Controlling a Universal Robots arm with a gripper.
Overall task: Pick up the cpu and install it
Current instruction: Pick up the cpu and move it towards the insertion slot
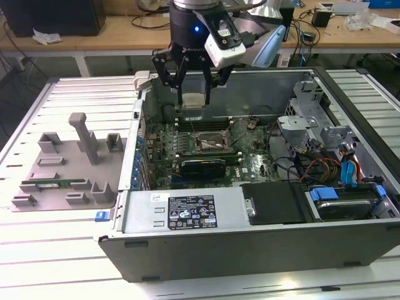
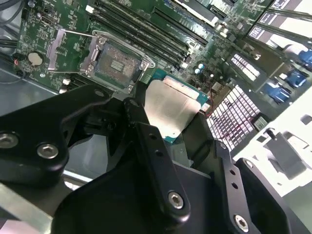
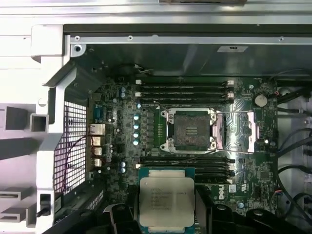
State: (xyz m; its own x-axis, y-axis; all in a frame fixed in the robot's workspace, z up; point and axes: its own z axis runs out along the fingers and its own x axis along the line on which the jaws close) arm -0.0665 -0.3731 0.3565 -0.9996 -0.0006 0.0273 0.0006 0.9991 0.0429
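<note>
My gripper (image 1: 194, 94) hangs over the back of the open computer case, shut on the cpu (image 1: 194, 100), a flat square chip with a silver metal top and green edge. In the second wrist view the cpu (image 2: 171, 109) sits between the black fingers (image 2: 146, 141), held above the motherboard. The first wrist view shows the cpu (image 3: 166, 201) level, a short way from the open socket (image 3: 190, 129). The socket's metal frame (image 3: 237, 131) is swung open to one side, and the socket (image 2: 114, 64) is bare. In the exterior view the socket (image 1: 209, 140) lies below and in front of my gripper.
The grey case (image 1: 250, 219) has walls all round. Memory slots (image 3: 185, 90) flank the socket. A drive cage (image 1: 306, 103) and cables (image 1: 325, 169) fill the exterior view's right. A grey parts tray (image 1: 65, 169) with a green memory stick (image 1: 53, 184) lies on the exterior view's left.
</note>
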